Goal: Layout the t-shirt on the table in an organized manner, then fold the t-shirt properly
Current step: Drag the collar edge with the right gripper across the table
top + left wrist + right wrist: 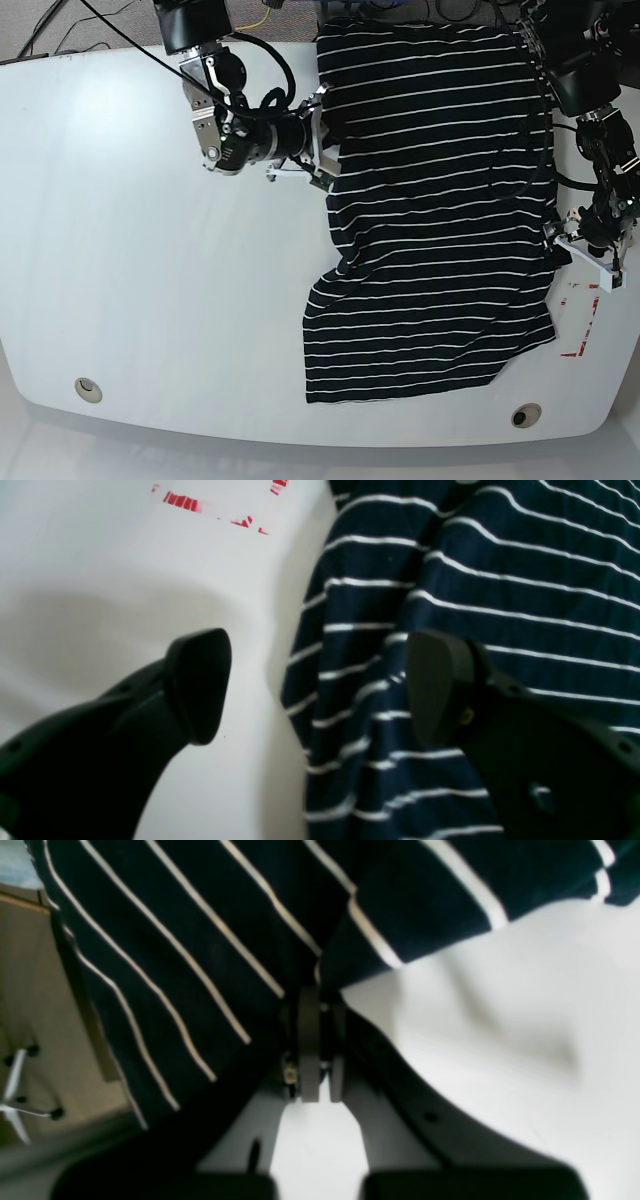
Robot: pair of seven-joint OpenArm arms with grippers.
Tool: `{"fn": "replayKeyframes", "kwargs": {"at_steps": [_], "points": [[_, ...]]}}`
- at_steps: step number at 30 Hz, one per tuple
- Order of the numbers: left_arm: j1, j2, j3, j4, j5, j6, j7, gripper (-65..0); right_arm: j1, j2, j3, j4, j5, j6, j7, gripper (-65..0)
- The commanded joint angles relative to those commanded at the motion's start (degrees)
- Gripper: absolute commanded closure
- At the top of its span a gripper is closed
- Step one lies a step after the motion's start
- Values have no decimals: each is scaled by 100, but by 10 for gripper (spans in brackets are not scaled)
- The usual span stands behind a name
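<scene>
The t-shirt (440, 220), dark navy with thin white stripes, lies spread over the right half of the white table (150, 300), its far end reaching the back edge. My right gripper (322, 140) is shut on the shirt's left edge. In the right wrist view the closed fingers (309, 1045) pinch a fold of the t-shirt (200, 940) lifted above the table (500, 1015). My left gripper (560, 243) is open at the shirt's right edge. In the left wrist view the left gripper (320, 687) straddles the t-shirt (500, 605) hem, one finger over the cloth and one over bare table (100, 580).
A red marking (580, 340) sits on the table right of the shirt and shows as red marks (182, 502) in the left wrist view. Two round holes (88, 389) (525, 413) lie near the front edge. Floor (30, 990) shows beyond the table's edge.
</scene>
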Motion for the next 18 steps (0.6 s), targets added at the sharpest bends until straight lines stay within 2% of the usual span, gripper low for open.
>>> {"fn": "replayKeyframes", "kwargs": {"at_steps": [3, 5, 6, 9, 13, 18], "points": [[0, 0, 0, 0, 0, 0, 0, -510, 176, 352, -53, 26, 0, 0, 0, -2], [0, 0, 0, 0, 0, 0, 0, -510, 378, 774, -193, 26, -9, 0, 0, -3], [0, 0, 0, 0, 0, 0, 0, -510, 457, 879, -237, 18, -18, 0, 0, -3], [9, 0, 0, 0, 0, -9, 0, -510, 800, 1248, -492, -158, -255, 0, 9, -3], [9, 0, 0, 0, -9, -9, 0, -510, 1415, 1547, -993, -519, -738, 0, 132, -5], [9, 0, 0, 0, -9, -9, 18, -510, 2207, 1732, -1855, -1301, -1486, 0, 695, -6]]}}
